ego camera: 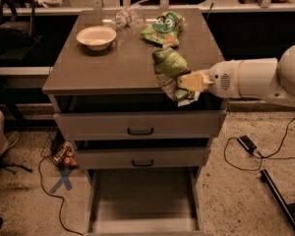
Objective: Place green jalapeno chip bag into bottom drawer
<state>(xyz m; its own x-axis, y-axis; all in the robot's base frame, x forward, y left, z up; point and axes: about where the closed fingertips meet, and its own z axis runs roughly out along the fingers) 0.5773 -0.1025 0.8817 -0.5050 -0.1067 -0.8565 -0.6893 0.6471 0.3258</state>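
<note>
The green jalapeno chip bag (168,64) hangs crumpled at the front edge of the cabinet top (103,73), with my gripper (183,82) pinching it about midway down its right side. Its upper half bulges up and to the left of my hand, and its tail droops below my fingers, past the edge.

Well off to my left sits a pale bowl (96,37). Nearer, and beyond my hand, lie a clear bottle (121,18) and the flatter green bag (163,28) (not mine to move).

I judge the bag light, soft and slick. The foil will buckle and could slide in a loose hold, and the chips inside would crush under a hard one. A grip across a gathered fold near the middle seems safest.

The bottom drawer (142,208) stands pulled out, below my hand and to its left, under the two upper drawers (140,127).

My fingertips are buried in the foil, so I can't see how much of it they hold. The drawer's front end runs out of view.
</note>
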